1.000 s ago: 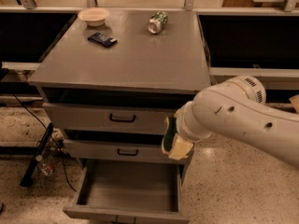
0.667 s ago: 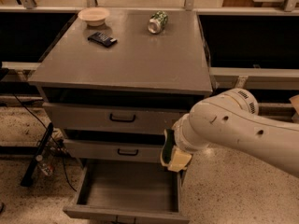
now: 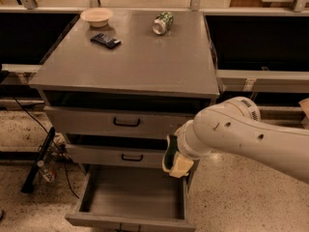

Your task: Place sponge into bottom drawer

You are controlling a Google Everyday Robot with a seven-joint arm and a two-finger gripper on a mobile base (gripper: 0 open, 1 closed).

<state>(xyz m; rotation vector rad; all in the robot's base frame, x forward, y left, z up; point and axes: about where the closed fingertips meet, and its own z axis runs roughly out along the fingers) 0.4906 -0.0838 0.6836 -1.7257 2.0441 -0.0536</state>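
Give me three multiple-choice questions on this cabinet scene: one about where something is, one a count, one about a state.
1. Where is the sponge?
A. On the cabinet top
B. In the pincer, above the bottom drawer's right edge
C. On the floor

2. How many things lie on the cabinet top?
A. One
B. Five
C. Three

3. The bottom drawer is:
A. Pulled open
B. Pushed shut
C. Taken out of the cabinet

Answers:
1 B: it hangs gripped in the air there.
2 C: a bowl, a black packet and a can.
3 A: its grey inside shows.
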